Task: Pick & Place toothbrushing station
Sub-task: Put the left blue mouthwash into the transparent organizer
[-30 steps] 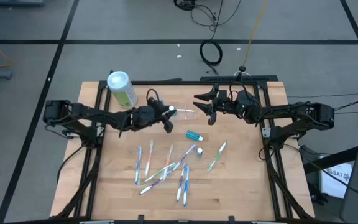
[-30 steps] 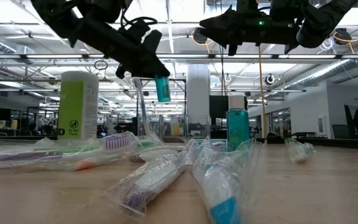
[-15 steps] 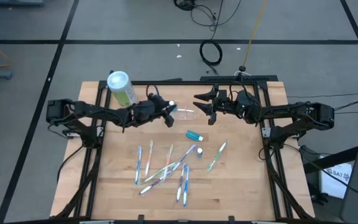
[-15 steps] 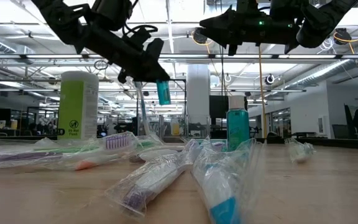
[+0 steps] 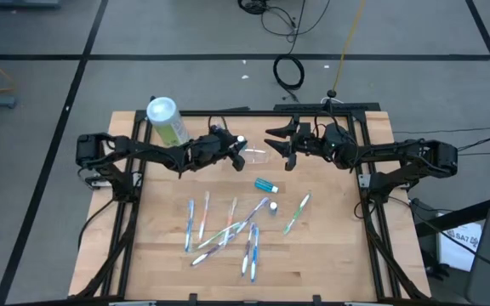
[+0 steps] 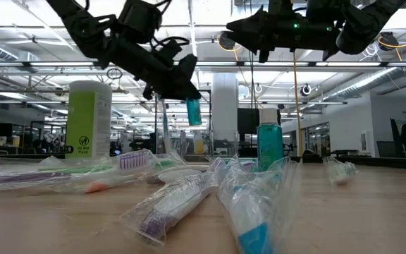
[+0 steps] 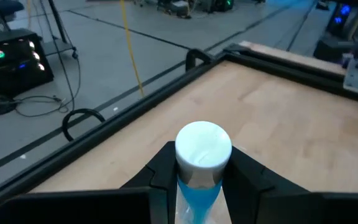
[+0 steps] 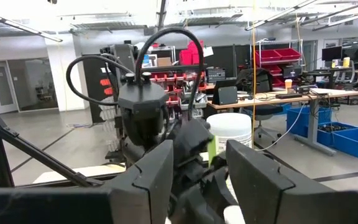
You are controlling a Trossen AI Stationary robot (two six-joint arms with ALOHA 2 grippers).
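Note:
My left gripper (image 5: 235,148) is shut on a small teal bottle (image 6: 193,111) with a white cap (image 7: 203,145), above the table's far middle. The clear plastic toothbrushing station (image 5: 259,155) stands on the table just right of it and shows only faintly. My right gripper (image 5: 284,146) hangs open and empty above the table, to the right of the station. Its fingers (image 8: 146,180) point toward my left arm. My left gripper pinches the bottle between its two fingers (image 7: 164,174), on the upper part of the body just under the white cap (image 7: 196,182). The fingers slant down from the table's left. The bottle hangs upright below them (image 6: 193,114), clear of the table.
A green-and-white canister (image 5: 166,120) stands at the far left. A second teal bottle (image 5: 265,184) is on the table near the middle. Several wrapped toothbrushes (image 5: 228,229) lie scattered across the near half. A black frame (image 5: 330,109) borders the table.
My left gripper has carried the teal bottle toward the table's right and far edge, closer to the clear station, and a little lower. The bottle has stayed upright in the hold.

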